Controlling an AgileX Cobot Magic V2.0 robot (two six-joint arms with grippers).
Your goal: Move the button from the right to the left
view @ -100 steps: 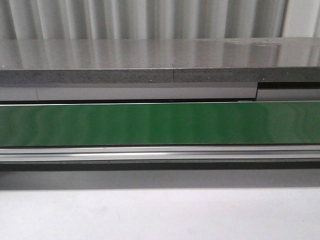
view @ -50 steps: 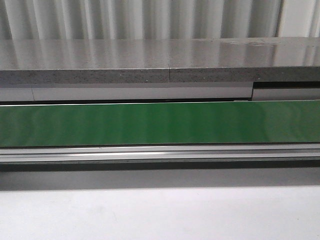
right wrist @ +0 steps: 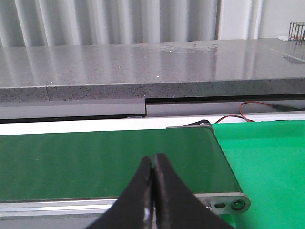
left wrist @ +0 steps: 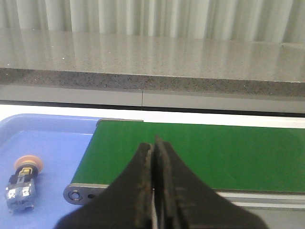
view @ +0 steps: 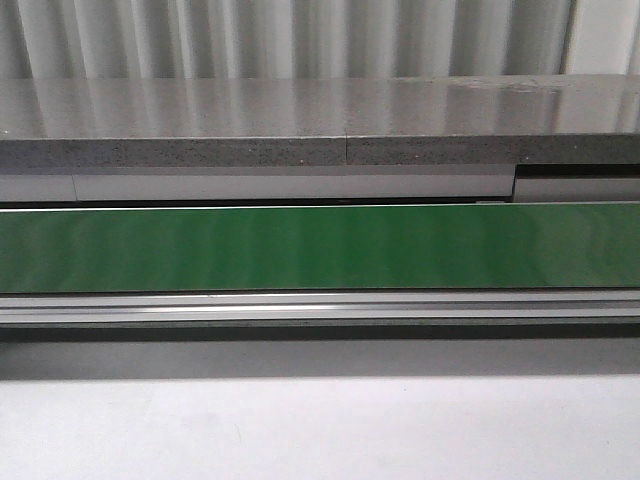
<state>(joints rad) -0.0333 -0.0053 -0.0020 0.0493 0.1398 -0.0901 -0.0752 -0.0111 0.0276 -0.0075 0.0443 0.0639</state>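
Note:
The button (left wrist: pixel 22 183), with an orange cap and a blue block with silver screws, lies on its side in a blue tray (left wrist: pixel 52 143) in the left wrist view. My left gripper (left wrist: pixel 153 143) is shut and empty, over the near edge of the green belt (left wrist: pixel 200 152), apart from the button. Shut with nothing between its fingers, my right gripper (right wrist: pixel 153 160) hangs over the other end of the belt (right wrist: pixel 105 162). Neither gripper nor the button shows in the front view, only the belt (view: pixel 320 247).
A grey stone ledge (view: pixel 320 125) runs behind the conveyor, with corrugated wall above. The belt's end rollers (left wrist: pixel 75 195) (right wrist: pixel 237 205) show in the wrist views. A bright green mat (right wrist: pixel 267 162) lies past the belt's right end. White tabletop (view: pixel 320 430) fronts the conveyor.
The front view shook slightly and returned; nothing in the scene has visibly moved.

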